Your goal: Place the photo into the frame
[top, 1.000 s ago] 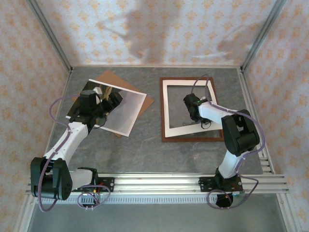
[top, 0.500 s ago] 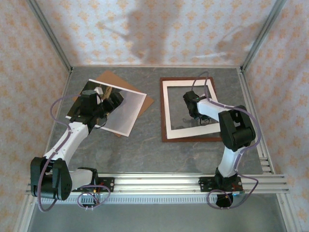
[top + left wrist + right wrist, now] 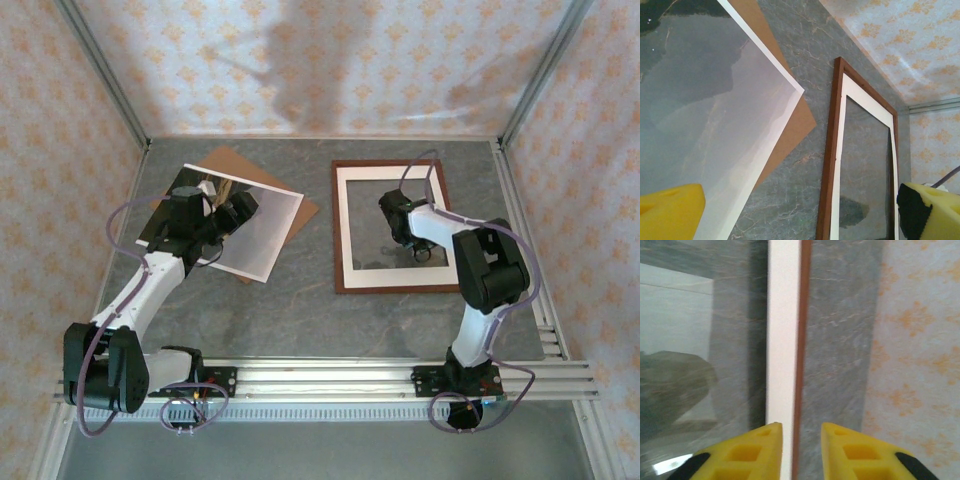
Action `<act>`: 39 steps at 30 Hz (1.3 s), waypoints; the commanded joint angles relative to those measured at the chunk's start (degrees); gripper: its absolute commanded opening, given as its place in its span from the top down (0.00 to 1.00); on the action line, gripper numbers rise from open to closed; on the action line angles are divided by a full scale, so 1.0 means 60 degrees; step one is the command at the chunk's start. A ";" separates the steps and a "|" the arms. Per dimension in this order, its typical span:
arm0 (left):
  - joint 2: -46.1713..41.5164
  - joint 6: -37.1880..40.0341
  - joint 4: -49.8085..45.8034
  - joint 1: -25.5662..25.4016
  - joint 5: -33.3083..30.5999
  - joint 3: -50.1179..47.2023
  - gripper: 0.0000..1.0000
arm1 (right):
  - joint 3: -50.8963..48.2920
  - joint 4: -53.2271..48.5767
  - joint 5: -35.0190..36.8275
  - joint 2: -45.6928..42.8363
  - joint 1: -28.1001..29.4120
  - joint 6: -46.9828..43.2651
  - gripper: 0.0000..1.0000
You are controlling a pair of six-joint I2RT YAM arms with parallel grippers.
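Grey marble tabletop [image 3: 300, 310]: on the right lies the frame [image 3: 390, 288], long axis near-to-far, white mat [image 3: 345, 230] inside, right claw [image 3: 801, 435] slightly parted over it, gripping nothing. Left, the photo [image 3: 265, 235] lies skewed, long axis roughly left-right, atop brown board [image 3: 235, 160], left claw [image 3: 800, 212] above it spread wide, empty.

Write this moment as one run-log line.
left tool: open, over photo | right tool: slightly open, over frame edge | mat: in frame | photo: not in frame
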 commanded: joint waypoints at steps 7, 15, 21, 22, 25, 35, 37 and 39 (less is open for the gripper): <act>0.0052 0.0020 -0.0151 -0.0302 -0.0372 0.0272 0.00 | -0.0679 -0.0691 -0.4721 -0.2835 0.0716 0.3009 0.53; 0.0341 0.0006 0.0023 -0.0616 -0.0466 0.0205 0.00 | -0.1952 -0.0148 -0.7138 -0.3314 0.0704 0.4336 0.40; 0.0477 -0.0010 0.0107 -0.0693 -0.0417 0.0182 0.00 | -0.2552 0.0547 -0.7576 -0.3295 0.0699 0.4616 0.28; 0.0502 0.0005 0.0097 -0.0706 -0.0430 0.0184 0.00 | -0.2590 0.0625 -0.7623 -0.3279 0.0707 0.4607 0.27; 0.0542 -0.0009 0.0143 -0.0729 -0.0445 0.0192 0.01 | -0.2599 0.0787 -0.7689 -0.3082 0.0696 0.4641 0.26; 0.0560 0.0045 0.0075 -0.0754 -0.0452 0.0204 0.01 | -0.2329 0.1202 -0.7905 -0.2542 0.0703 0.4670 0.26; 0.0566 0.0050 0.0080 -0.0753 -0.0443 0.0196 0.00 | -0.2319 0.1306 -0.7975 -0.2476 0.0703 0.4674 0.26; 0.0562 0.0049 0.0078 -0.0755 -0.0467 0.0205 0.00 | -0.2292 0.1388 -0.8030 -0.2401 0.0697 0.4706 0.26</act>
